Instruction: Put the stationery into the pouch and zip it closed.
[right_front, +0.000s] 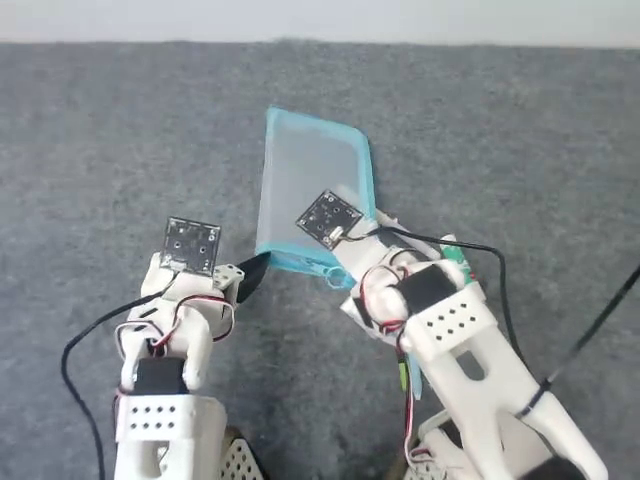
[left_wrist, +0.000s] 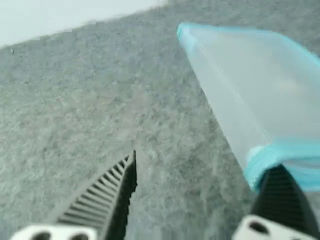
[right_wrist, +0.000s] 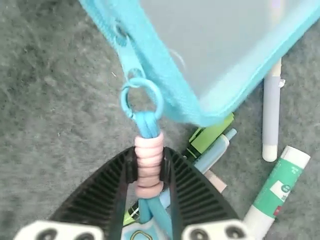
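A light blue mesh pouch (right_front: 310, 190) lies with its far end on the grey carpet (right_front: 120, 150) and its near zipper edge held up off it. My right gripper (right_wrist: 148, 172) is shut on the zipper pull's cord and pink beads (right_wrist: 148, 160), which hang from a blue ring (right_wrist: 142, 97) at the pouch's zipper edge (right_wrist: 150, 60). Beside and under the pouch's corner lie a green highlighter (right_wrist: 212, 134), a blue pen (right_wrist: 214, 154), a pale grey pen (right_wrist: 271, 110) and a green-and-white glue stick (right_wrist: 275, 192). My left gripper (left_wrist: 200, 185) stands open at the pouch's near left corner (left_wrist: 267, 157), one finger (left_wrist: 280, 192) against that corner.
The carpet stretches bare to the left and beyond the pouch. A pale wall edge (right_front: 320, 20) runs along the back. Black cables (right_front: 600, 320) trail from the right arm across the carpet on the right.
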